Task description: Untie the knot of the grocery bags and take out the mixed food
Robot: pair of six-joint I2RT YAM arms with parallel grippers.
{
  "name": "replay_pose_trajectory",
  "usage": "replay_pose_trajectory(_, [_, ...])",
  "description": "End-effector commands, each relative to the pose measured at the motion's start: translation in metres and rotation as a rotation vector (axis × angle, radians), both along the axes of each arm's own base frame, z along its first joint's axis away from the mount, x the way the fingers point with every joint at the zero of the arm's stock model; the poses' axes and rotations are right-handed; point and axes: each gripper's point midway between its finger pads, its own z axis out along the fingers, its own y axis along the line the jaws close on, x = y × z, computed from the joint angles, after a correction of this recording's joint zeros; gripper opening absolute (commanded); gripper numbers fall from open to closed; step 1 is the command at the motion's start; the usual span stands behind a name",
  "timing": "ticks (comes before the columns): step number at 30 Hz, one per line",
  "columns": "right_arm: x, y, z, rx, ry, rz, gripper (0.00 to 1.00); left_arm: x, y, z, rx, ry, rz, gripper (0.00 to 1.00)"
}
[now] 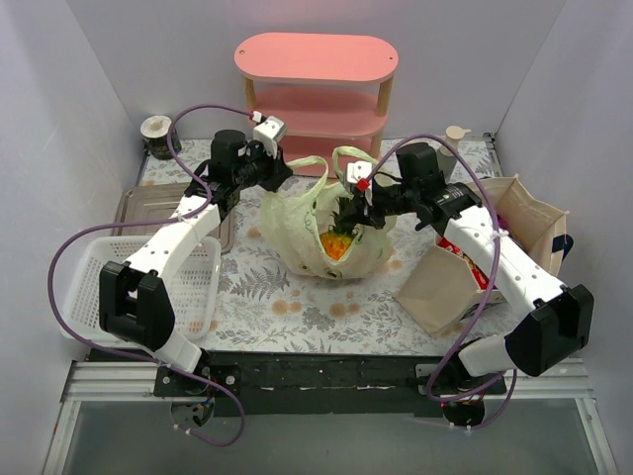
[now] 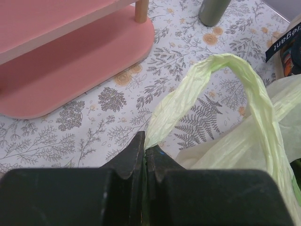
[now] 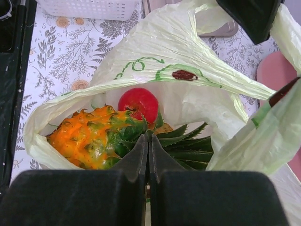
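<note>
The pale yellow-green plastic bag stands open at the table's middle. Its handle loops are apart and no knot shows. My left gripper is shut on the left handle loop, pinched at the fingertips and held up. My right gripper is over the bag's mouth, its jaws shut at the crown leaves of the pineapple. A red round fruit lies behind the pineapple in the bag. The beige tote lies at the right with red snack packets inside.
A white mesh basket sits at the left under my left arm, with a metal tray behind it. A pink shelf stands at the back, close to the left gripper. A small cup is at the back left.
</note>
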Motion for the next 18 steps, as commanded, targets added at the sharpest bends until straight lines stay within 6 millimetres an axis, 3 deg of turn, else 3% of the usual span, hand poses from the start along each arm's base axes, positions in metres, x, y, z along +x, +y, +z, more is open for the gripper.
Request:
replay_pose_trajectory(1, [-0.003, -0.005, 0.001, -0.024, -0.029, 0.025, 0.01, 0.005, 0.004, 0.032, -0.024, -0.081, 0.047, 0.00])
replay_pose_trajectory(6, [-0.007, -0.020, -0.045, -0.095, -0.028, -0.006, 0.01, 0.011, 0.009, 0.062, -0.064, -0.139, 0.098, 0.00])
replay_pose_trajectory(8, [-0.009, -0.026, -0.065, -0.125, -0.049, -0.007, 0.01, 0.020, 0.022, 0.064, -0.051, -0.163, 0.187, 0.00])
replay_pose_trajectory(10, [-0.011, -0.030, -0.069, -0.142, -0.069, -0.008, 0.01, 0.027, 0.032, 0.058, -0.033, -0.177, 0.255, 0.00])
replay_pose_trajectory(11, [-0.013, -0.030, -0.063, -0.131, -0.086, 0.003, 0.01, 0.029, 0.036, 0.050, -0.014, -0.173, 0.274, 0.00])
replay_pose_trajectory(12, [-0.013, -0.025, -0.041, -0.068, -0.135, 0.006, 0.01, 0.027, 0.037, 0.036, 0.012, -0.148, 0.269, 0.00])
replay_pose_trajectory(14, [-0.012, -0.020, -0.016, 0.006, -0.141, -0.029, 0.01, 0.020, 0.035, 0.019, 0.037, -0.121, 0.231, 0.00])
replay_pose_trajectory(15, [-0.006, -0.015, 0.008, 0.059, -0.183, -0.039, 0.01, 0.012, 0.033, 0.001, 0.052, -0.085, 0.205, 0.00])
replay_pose_trajectory(18, [0.002, -0.005, 0.045, 0.139, -0.151, -0.071, 0.01, -0.009, 0.019, -0.013, 0.033, -0.038, 0.087, 0.00])
